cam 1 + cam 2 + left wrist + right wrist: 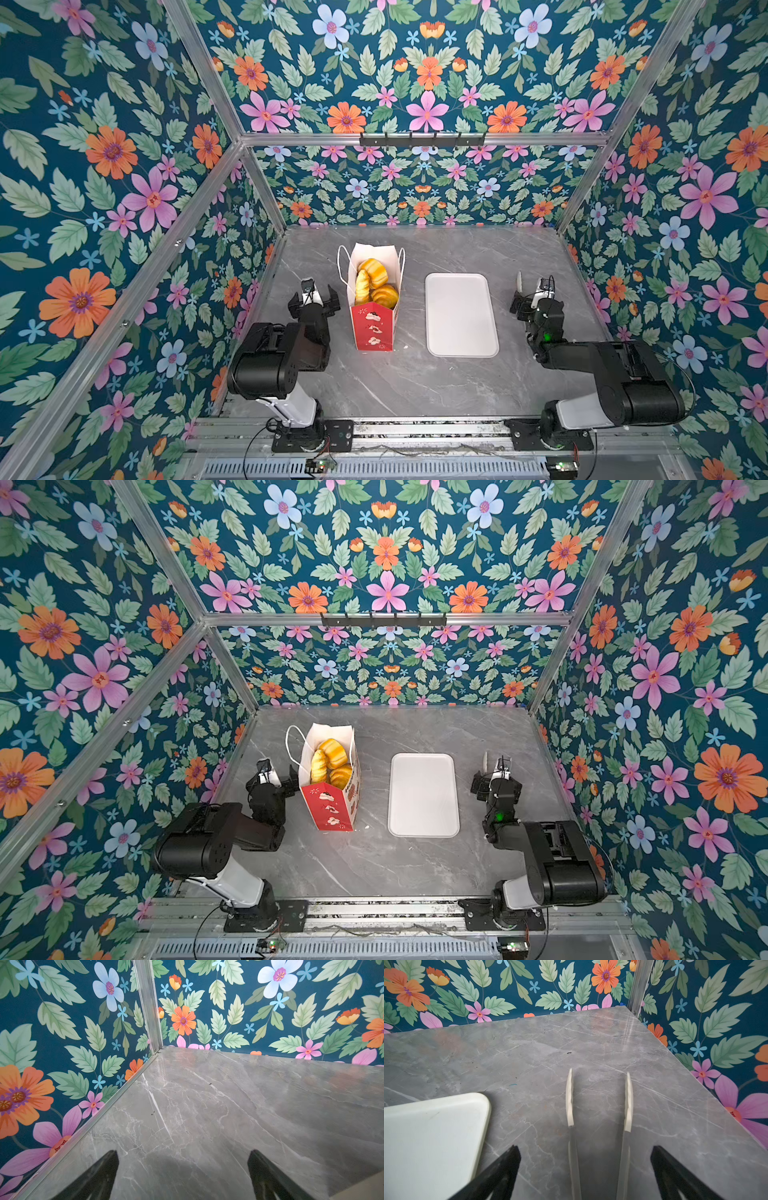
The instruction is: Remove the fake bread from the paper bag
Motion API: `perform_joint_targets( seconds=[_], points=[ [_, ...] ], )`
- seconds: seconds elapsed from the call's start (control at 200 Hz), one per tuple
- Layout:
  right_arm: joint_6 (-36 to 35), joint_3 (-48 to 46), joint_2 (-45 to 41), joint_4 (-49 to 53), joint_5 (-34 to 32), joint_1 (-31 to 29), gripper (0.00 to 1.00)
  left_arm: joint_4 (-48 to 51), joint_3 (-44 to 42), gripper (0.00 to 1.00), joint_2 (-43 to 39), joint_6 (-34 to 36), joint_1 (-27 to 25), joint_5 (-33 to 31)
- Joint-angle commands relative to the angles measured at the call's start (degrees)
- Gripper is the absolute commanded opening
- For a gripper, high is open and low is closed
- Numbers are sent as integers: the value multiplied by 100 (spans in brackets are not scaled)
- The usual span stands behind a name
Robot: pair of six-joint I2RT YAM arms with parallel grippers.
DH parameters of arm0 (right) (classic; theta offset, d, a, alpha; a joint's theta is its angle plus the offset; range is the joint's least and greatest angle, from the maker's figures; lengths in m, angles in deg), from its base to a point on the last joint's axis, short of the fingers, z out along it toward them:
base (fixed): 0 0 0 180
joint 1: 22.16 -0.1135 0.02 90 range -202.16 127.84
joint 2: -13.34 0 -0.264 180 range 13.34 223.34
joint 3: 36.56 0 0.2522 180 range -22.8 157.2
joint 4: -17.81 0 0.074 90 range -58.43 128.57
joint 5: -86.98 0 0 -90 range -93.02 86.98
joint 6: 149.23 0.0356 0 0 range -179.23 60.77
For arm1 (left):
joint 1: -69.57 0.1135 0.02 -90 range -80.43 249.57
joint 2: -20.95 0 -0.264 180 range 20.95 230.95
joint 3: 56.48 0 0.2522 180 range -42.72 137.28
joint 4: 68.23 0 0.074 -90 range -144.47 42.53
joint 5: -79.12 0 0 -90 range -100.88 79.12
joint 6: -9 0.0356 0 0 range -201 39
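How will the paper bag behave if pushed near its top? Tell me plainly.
The paper bag stands tall on a narrow base, so it would probably tip. Its thin open walls look likely to flex inward. The fake bread piled high inside may make it top-heavy.

Glossy golden fake bread (372,272) sits inside the upright, open red-and-white paper bag (374,328).
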Motion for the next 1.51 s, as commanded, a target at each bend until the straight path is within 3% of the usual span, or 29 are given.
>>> perform_joint_targets(
  seconds=[0.0, 1.14, 1.215, 1.305, 1.425, 1.5],
  points=[
    [19, 18, -14, -198, 31, -4, 99, -136, -8, 100, -13, 42, 14, 30],
    [55, 46, -23, -122, 168, 73, 99, -139, -17, 100, -13, 42, 14, 31],
    [-41, 28, -230, 30, -66, -57, 99, -218, -62, 100, -53, 44, 8, -76],
    [-115, 78, -625, 401, -167, -150, 99, -64, -175, 100, -498, 102, 2, -62],
    [-288, 92, -983, 653, -535, -390, 99, 983, -53, 100, -1444, 78, -21, -72],
    [-438, 232, -1343, 1021, -913, -633, 98, 960, -59, 100, -1969, 80, -79, -184]
  ],
)
